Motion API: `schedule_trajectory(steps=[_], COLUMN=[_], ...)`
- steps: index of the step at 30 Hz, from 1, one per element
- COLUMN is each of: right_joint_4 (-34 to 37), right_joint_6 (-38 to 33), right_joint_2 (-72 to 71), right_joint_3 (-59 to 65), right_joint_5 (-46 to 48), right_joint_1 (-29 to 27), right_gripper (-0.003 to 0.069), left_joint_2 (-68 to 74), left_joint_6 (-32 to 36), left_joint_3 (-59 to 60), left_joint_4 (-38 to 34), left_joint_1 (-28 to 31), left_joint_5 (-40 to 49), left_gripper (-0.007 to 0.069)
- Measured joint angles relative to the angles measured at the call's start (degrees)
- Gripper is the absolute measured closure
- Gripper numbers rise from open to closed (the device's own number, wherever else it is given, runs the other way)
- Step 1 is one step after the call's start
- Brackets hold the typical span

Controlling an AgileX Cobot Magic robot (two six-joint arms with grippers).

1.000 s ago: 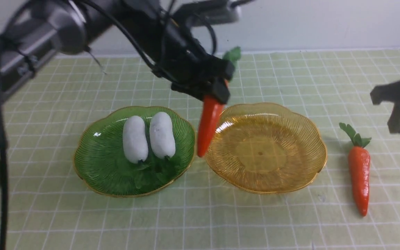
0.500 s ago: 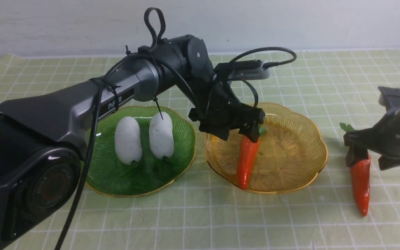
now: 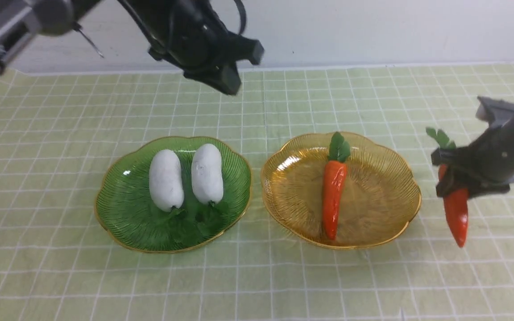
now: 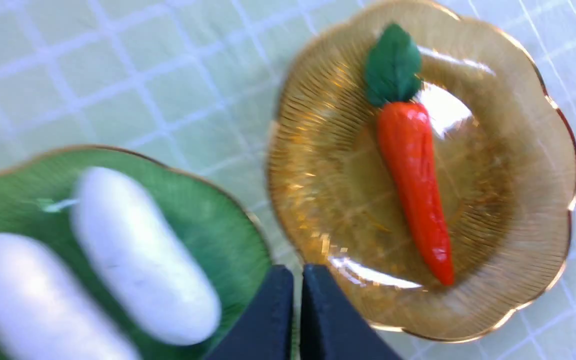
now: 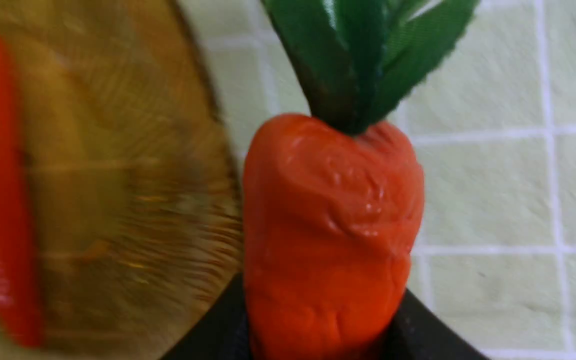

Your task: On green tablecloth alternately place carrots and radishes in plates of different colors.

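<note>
Across the whole bench: pale yellow-green tablecloth with thin white grid [image 3: 60, 111]. Upper left, raised above cloth behind the plates: black left tool [image 4: 294, 285], clenched tight, jaws pressed together, nothing gripped. Left of centre, flat on cloth: translucent green ribbed plate with gold scalloped rim [image 3: 118, 214]. Inside it, side by side, close together, contact unclear: plump white toy radish on left [image 3: 166, 179], matching white toy radish on right [image 3: 207, 173], dark green leaves of both toward near rim. Just right, rims near but apart: translucent amber-yellow ribbed plate of same shape [image 3: 382, 196]. Down its middle, lying flat: glossy orange toy carrot with green leafy top [image 3: 333, 198], leaves toward far rim, tip toward near rim. Far right, beyond amber rim: dark right tool [image 3: 455, 182], grasping second glossy orange carrot [image 3: 458, 218] around its thick upper end, leaves poking up above jaws, tip pointing down toward cloth. Tip touching cloth or not: cannot tell.
</note>
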Motion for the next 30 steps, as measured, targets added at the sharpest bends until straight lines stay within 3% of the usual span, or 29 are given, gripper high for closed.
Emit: schedule_trajectory(steps=[3,7,14,16,19,22,28,30], right_joint_4=[7.5,10.61,10.55,10.55,9.72,8.23,4.85,4.41], right_joint_6=[-5.68,-7.98,-3.68,-3.24,-3.21,-4.23,-4.3,-4.02], right_joint_2=[-2.44,0.38,3.39,3.33,2.74,0.21,-13.34,-19.39], right_joint_3=[-2.94,-4.13,-4.18,-4.41,-5.71,-7.6,-9.01,-9.08], right_joint_5=[-1.66,-3.56,-3.75,-3.54,-0.16,5.05,10.15,10.75], right_joint_1=[4.01,8.25,8.25,8.25,8.2,8.2,8.2,8.2], right_gripper=[0.0404,0.0395,0.0125,0.0083,0.0077,0.0159,0.0558,0.0619], left_joint_2=[-5.74,-14.27,-32.17,-35.82,-42.1,-47.15,-57.15,-60.97], left_joint_6=[0.0,0.0,-0.24,-0.24,-0.24,-0.29,-1.82,-2.59], left_joint_3=[2.61,13.11,37.53,42.2,50.33,56.4,66.28,69.5], left_joint_4=[4.13,6.7,6.44,5.77,5.23,4.83,4.29,4.29], left_joint_1=[0.58,0.58,0.58,0.58,0.58,0.58,0.58,0.58], left_joint_5=[0.31,0.8,-1.43,-2.9,-5.63,-8.32,-14.09,-16.69], left_gripper=[0.0632,0.0632,0.0632,0.0632,0.0632,0.0632,0.0632,0.0632])
